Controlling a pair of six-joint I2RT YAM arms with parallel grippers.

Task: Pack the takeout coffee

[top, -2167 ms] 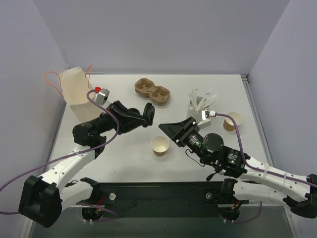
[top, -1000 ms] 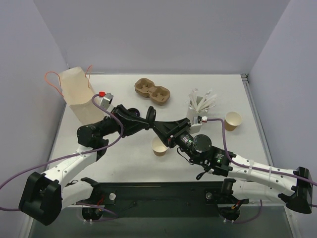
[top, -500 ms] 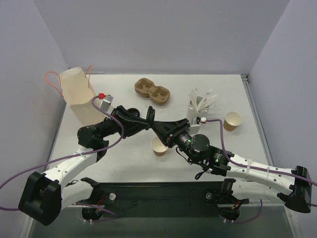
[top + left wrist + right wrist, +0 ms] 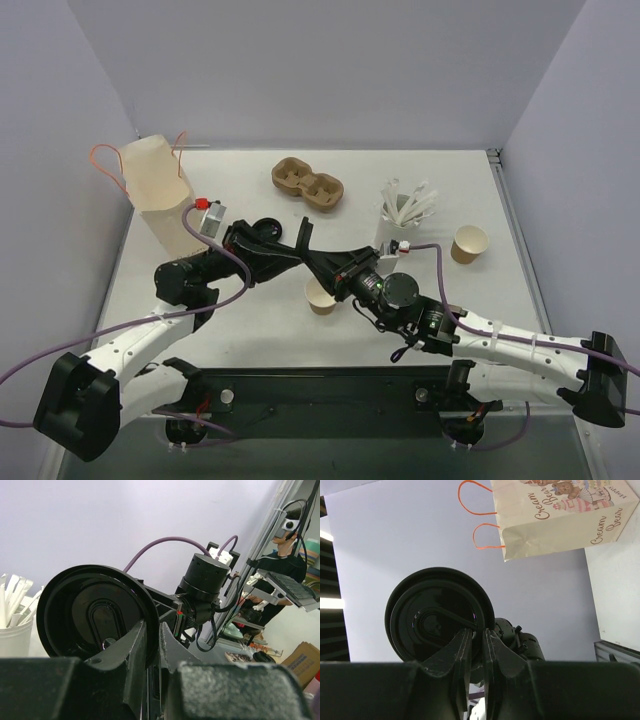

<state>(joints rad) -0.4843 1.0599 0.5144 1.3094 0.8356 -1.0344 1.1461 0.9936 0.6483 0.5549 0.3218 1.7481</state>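
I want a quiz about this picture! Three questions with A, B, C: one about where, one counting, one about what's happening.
1. Where is the paper bag? A far-left corner B right edge C middle
2. How many holes has the cup carrier? A one B two C four
3. What holds the black lid? A nothing B one gripper only C the left gripper and the right gripper together
Answers: 1 A, it stands at the far left. 2 B, two round wells show. 3 C, each wrist view shows fingers pinching its rim.
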